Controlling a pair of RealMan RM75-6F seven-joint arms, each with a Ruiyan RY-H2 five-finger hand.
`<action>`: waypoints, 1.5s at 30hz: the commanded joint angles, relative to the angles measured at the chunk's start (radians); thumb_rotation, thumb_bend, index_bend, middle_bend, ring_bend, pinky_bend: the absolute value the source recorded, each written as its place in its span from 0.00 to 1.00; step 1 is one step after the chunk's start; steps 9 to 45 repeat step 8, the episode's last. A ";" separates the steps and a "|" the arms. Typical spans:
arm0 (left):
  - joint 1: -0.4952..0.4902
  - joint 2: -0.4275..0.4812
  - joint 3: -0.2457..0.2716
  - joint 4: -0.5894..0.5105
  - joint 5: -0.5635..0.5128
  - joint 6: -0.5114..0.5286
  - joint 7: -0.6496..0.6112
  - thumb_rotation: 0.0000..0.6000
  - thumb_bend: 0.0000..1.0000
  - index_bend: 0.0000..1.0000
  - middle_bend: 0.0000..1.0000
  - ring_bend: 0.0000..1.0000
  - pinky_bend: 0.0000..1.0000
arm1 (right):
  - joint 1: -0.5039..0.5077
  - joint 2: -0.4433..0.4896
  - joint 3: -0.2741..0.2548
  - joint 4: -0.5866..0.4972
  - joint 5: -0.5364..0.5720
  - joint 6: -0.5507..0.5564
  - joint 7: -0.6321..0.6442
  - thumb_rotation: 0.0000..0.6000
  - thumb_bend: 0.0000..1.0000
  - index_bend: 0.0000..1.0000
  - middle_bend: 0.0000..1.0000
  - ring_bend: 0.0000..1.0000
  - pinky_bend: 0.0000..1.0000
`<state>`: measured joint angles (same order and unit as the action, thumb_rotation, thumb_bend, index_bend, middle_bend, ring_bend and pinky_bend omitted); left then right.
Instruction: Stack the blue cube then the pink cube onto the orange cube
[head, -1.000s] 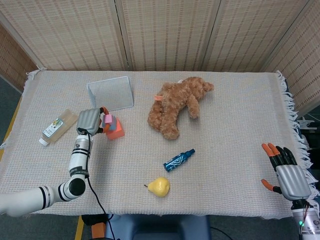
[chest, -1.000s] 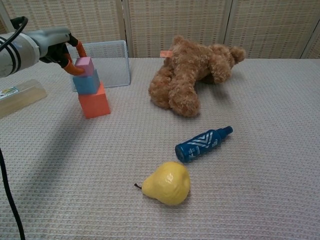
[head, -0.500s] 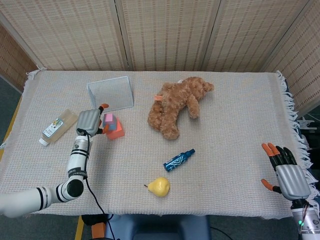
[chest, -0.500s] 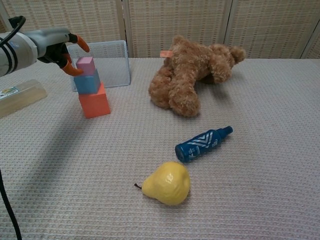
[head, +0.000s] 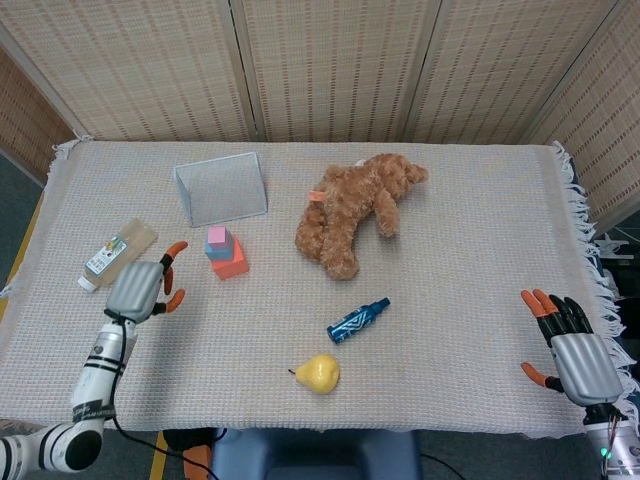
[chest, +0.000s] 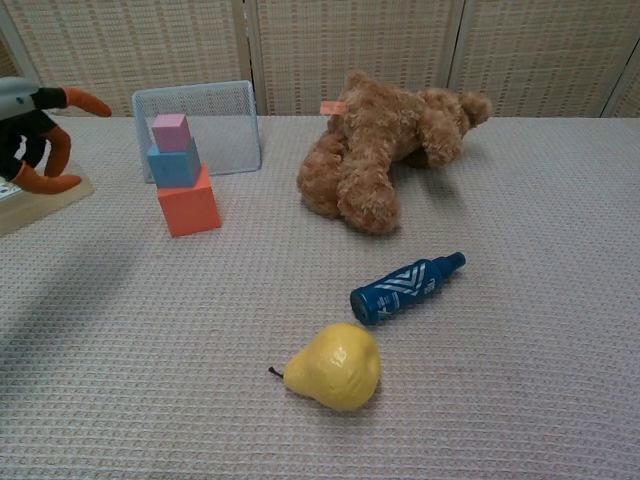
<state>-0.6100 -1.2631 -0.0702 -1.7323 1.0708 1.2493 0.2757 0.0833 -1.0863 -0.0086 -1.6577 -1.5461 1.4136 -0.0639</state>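
Observation:
The orange cube sits on the cloth with the blue cube on top of it and the pink cube on top of that. My left hand hovers well to the left of the stack, fingers apart, holding nothing. Far off at the table's front right, my right hand is open and empty too.
A mesh tray leans just behind the stack. A clear bottle lies to the left, a teddy bear to the right. A blue spray bottle and a yellow pear lie nearer the front.
My left hand let go of the pink cube, left it on the blue one, and drew back to the left and toward the front. The right hand barely moved.

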 joint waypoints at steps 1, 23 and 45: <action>0.299 0.056 0.255 0.127 0.386 0.248 -0.314 1.00 0.35 0.09 0.03 0.00 0.15 | -0.003 -0.001 -0.008 -0.004 -0.012 0.002 0.002 1.00 0.09 0.00 0.00 0.00 0.00; 0.399 0.041 0.263 0.186 0.490 0.379 -0.241 1.00 0.35 0.09 0.00 0.00 0.08 | -0.001 -0.003 -0.024 -0.010 -0.045 0.000 0.004 1.00 0.09 0.00 0.00 0.00 0.00; 0.399 0.041 0.263 0.186 0.490 0.379 -0.241 1.00 0.35 0.09 0.00 0.00 0.08 | -0.001 -0.003 -0.024 -0.010 -0.045 0.000 0.004 1.00 0.09 0.00 0.00 0.00 0.00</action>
